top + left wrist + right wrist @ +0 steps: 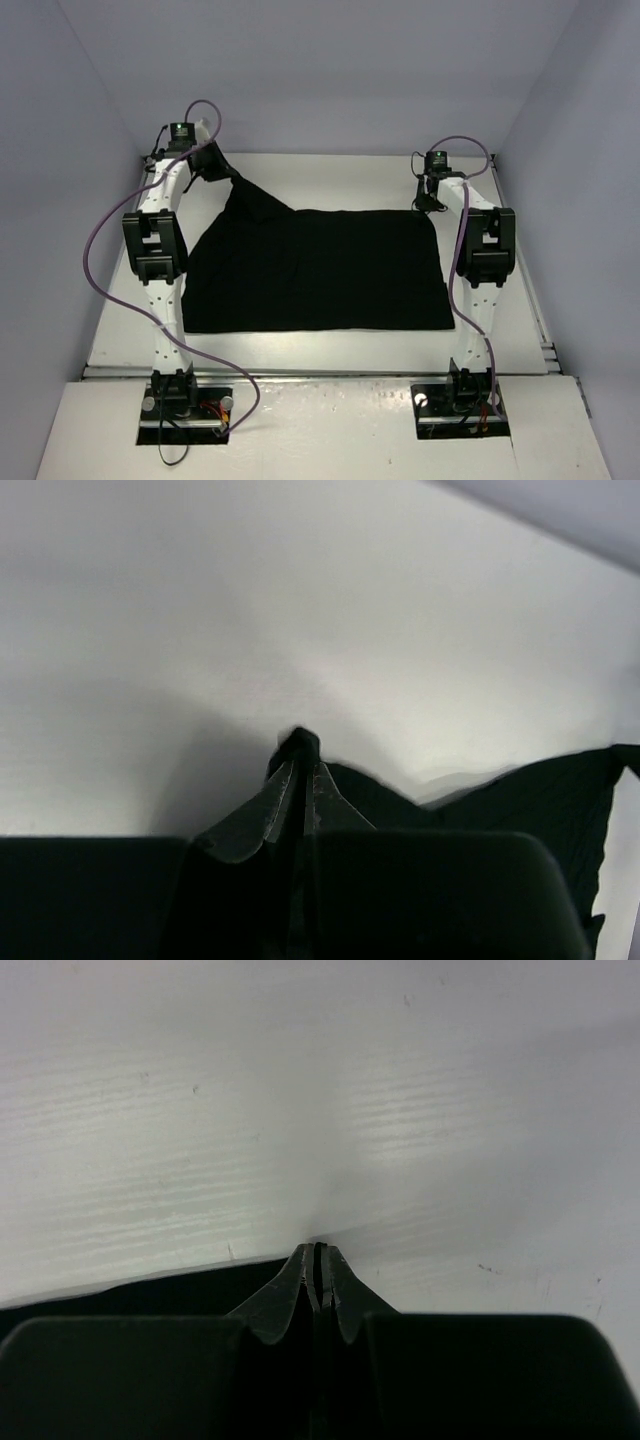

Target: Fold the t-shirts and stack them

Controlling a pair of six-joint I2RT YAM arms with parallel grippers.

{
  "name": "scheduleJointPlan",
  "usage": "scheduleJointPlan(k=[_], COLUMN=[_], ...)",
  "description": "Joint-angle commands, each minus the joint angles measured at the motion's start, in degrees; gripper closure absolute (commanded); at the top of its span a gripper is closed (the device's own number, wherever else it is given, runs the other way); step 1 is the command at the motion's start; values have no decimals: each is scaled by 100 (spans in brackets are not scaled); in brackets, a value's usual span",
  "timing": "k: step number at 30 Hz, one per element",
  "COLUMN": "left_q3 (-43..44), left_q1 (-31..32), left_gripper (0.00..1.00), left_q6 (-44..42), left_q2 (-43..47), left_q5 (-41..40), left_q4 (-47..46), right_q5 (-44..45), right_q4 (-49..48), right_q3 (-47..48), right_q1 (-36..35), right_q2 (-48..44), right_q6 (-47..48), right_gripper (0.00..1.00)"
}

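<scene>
A plain black t-shirt (320, 270) lies spread on the white table (330, 175), with its far left corner pulled up into a peak. My left gripper (213, 168) is shut on that raised corner. In the left wrist view a tuft of black cloth pokes out past the left gripper (303, 765), and more of the t-shirt (540, 800) trails off to the right. My right gripper (432, 203) sits low at the shirt's far right corner. In the right wrist view the right gripper (320, 1252) is shut with a thin black sliver between its tips, and the t-shirt (150, 1290) edge runs in from the left.
The left arm (155, 250) stands along the shirt's left edge and the right arm (485, 250) along its right edge, both with purple cables looping beside them. Grey walls enclose the table on three sides. A metal rail (300, 371) marks the near edge.
</scene>
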State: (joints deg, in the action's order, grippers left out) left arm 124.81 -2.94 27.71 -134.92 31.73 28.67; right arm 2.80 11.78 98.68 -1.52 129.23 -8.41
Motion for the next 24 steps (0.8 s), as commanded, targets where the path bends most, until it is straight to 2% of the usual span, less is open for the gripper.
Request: scheduleJointPlan(k=[1,3,5,9,18,24], left_q3=[1112,1307,1142,201,-2513,-3492], left_q1=[-14,-11,1,-5,33,39], left_gripper=[100,100,100,100,100,100], left_q6=[227,366,418,752,1385,1781], left_q2=[34,52,270,913,2814,3735], left_q5=[101,167,191,158,63,97], left_q4=[64,129,130,138,147,128], right_q5=[293,312,357,458,665,668], right_q4=[-17,-12,-18,-18,-11,-10], right_q3=[528,625,542,161,-1078,-1992], right_q1=[47,55,55,55,40,-2], right_q2=[-105,-200,-330,-776,-1894,-2499], right_q6=[163,143,121,32,-408,-770], right_gripper=[100,100,100,100,100,100])
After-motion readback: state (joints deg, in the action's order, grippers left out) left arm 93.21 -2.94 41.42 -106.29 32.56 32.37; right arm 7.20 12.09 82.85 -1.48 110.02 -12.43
